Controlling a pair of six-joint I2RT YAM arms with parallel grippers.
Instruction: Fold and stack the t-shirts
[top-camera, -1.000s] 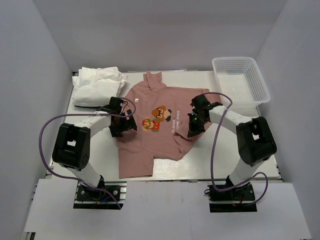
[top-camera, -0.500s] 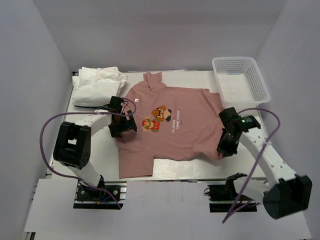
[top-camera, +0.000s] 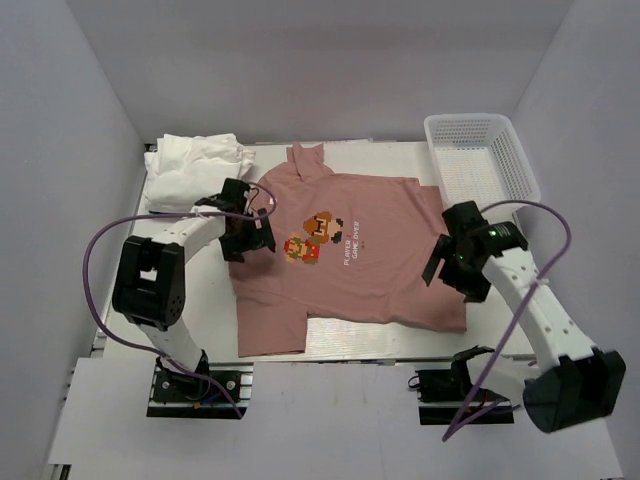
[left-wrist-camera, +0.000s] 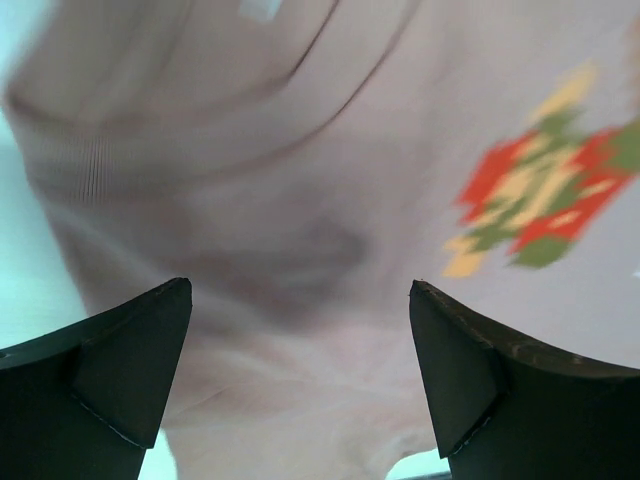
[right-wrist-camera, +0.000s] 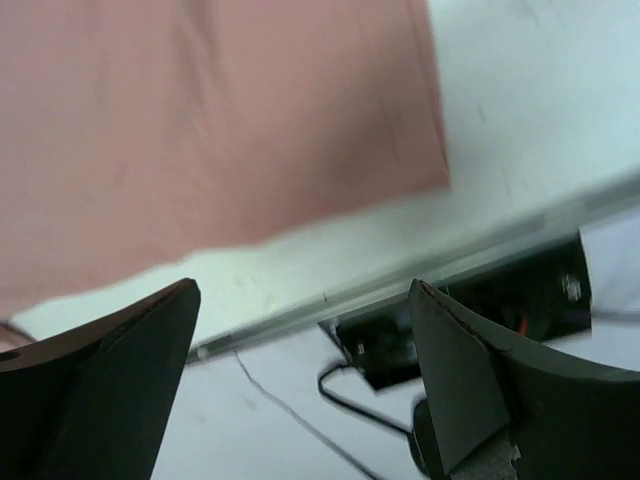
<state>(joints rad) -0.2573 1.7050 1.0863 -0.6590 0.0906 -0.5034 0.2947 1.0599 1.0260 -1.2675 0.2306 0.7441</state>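
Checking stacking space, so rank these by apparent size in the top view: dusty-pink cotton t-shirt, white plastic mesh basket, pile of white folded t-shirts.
1. The dusty-pink cotton t-shirt, clearly largest.
2. The white plastic mesh basket and the pile of white folded t-shirts look near alike; not ranked.

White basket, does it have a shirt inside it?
No, the white basket shows only its bare mesh floor; the pink t-shirt lies spread out beside it and the white t-shirts are piled far left.

Pink t-shirt (top-camera: 385, 285) lies spread flat, print up; white t-shirts (top-camera: 190, 170) heaped near its far-left side
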